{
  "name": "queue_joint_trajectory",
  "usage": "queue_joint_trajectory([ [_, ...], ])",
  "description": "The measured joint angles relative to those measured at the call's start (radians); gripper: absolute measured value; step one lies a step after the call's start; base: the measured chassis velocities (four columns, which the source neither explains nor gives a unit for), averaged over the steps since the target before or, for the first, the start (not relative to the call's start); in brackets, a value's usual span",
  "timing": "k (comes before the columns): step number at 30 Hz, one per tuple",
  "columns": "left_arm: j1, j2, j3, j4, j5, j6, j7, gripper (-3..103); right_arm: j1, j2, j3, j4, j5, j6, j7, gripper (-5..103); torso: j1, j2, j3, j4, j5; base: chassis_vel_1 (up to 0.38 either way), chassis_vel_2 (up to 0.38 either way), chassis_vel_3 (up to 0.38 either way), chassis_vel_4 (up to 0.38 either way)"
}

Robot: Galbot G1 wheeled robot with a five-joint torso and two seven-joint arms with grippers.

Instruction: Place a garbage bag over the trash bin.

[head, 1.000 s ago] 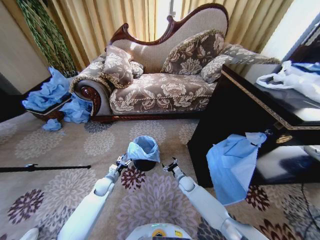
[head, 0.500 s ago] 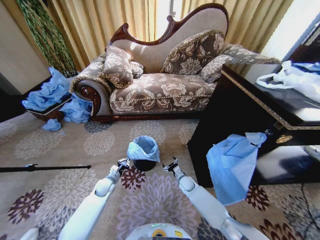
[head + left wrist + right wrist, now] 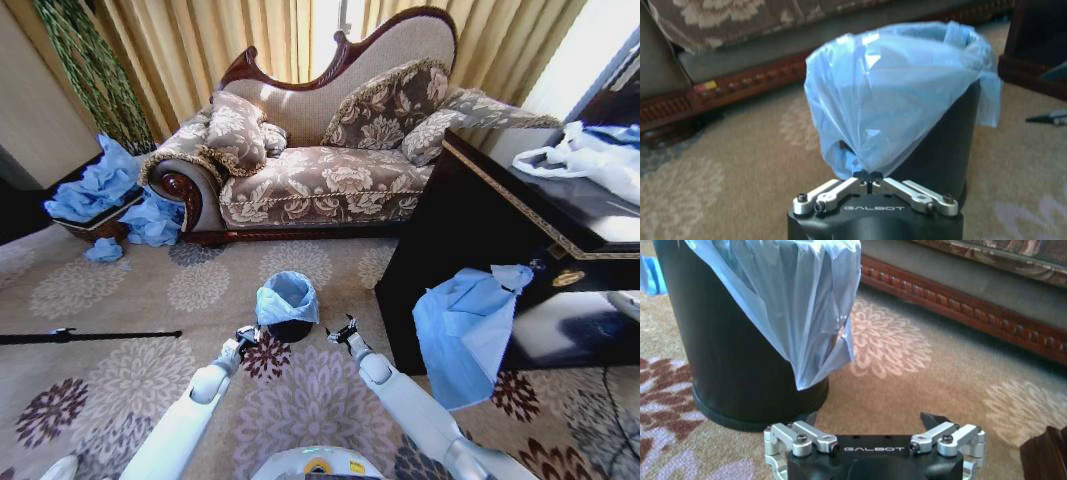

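We see the crinkly light-blue garbage bag [image 3: 893, 95] draped over the black trash bin [image 3: 940, 145]. Left gripper [image 3: 871, 176] pinches its hanging corner; right gripper [image 3: 873, 426] spread, empty. Floral carpet [image 3: 120, 370], sofa [image 3: 320, 170] behind.

Trash bin [image 3: 289, 328] is standing on the carpet [image 3: 150, 300], in front of the sofa [image 3: 320, 150] and left of the dark cabinet [image 3: 480, 240]. Garbage bag [image 3: 287, 297] is sitting in and over the bin's mouth, its edge hanging down the outside wall. Left gripper [image 3: 247, 335] is sitting just left of the bin, at the bag's hanging corner, probably touching it. Right gripper [image 3: 343, 331] is sitting right of the bin, apart from it. Wicker basket [image 3: 95, 222] is lying far left, beside the sofa's end. Another bag [image 3: 465, 325] is hanging on the cabinet front.
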Motion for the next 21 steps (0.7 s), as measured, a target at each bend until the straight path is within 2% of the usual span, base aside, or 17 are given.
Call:
queue_joint_trajectory([
  [7, -0.045, -0.030, 0.005, 0.079, 0.024, -0.011, -0.001, 0, -0.009, -0.011, -0.004, 0.016, 0.002, 0.000, 0.000, 100, 0.000, 0.000, 0.000, -0.0001, 0.0000, 0.000, 0.000, 0.000, 0.000],
  [14, -0.109, -0.081, 0.010, 0.220, 0.086, -0.041, 0.014, 0, -0.019, -0.012, -0.002, 0.031, 0.006, -0.002, 0.003, 100, 0.000, 0.000, 0.000, -0.0001, 0.0000, 0.000, 0.000, 0.000, 0.000],
  [21, -0.109, -0.094, 0.010, 0.251, 0.124, -0.045, 0.032, 0, -0.032, -0.014, 0.001, 0.041, 0.008, -0.004, 0.003, 100, 0.000, 0.000, 0.000, -0.0001, 0.0000, 0.000, 0.000, 0.000, 0.000],
])
